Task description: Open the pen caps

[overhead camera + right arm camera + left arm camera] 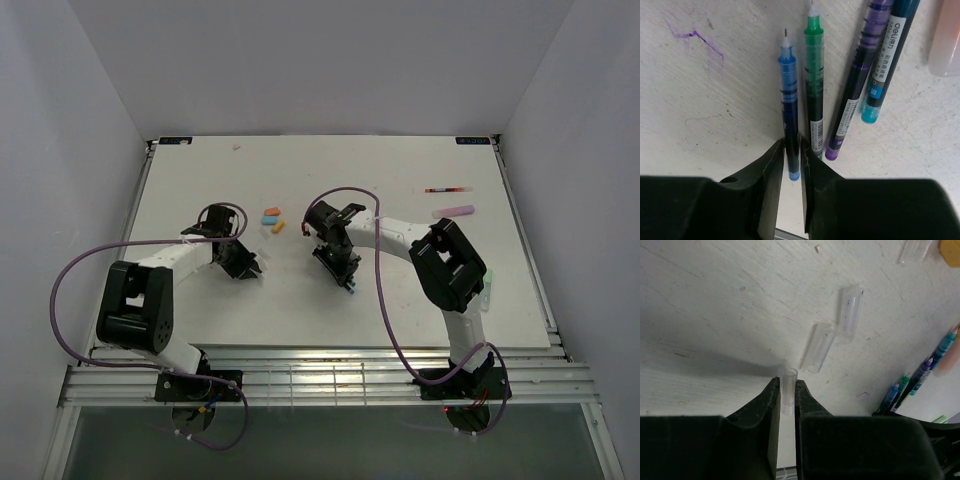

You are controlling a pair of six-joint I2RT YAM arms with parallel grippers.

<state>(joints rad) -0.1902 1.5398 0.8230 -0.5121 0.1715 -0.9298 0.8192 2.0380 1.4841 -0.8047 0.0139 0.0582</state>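
White walls close round a white worktop (pixel 200 310), scuffed and ink-stained up close. We see the left arm (pixel 150 290) and the right arm (pixel 452 265) both bent in toward its middle. A purple highlighter (pixel 453 212) and a thin pen (pixel 442 189) lie well apart from them, toward the far right.

Under the right wrist four pens lie side by side: blue pen (pixel 788 95), green pen (pixel 814 85), purple pen (pixel 860 75) and teal pen (pixel 888 55). The blue and green ones show bare needle tips. The right pincer (pixel 791 150) is opening around the blue pen near its butt end, a finger to each side of the barrel.

The left pincer (pixel 786 382) is clenched on a clear cap (pixel 789 376). It stands between the fingertips, its open mouth poking just past them. Just beyond it one loose cap (pixel 819 347), also clear, lies on the worktop, touching a second cap (pixel 850 312) at a corner.

Farther back, between the two arms, we make out short coloured caps (pixel 270 212), orange and blue, close together.
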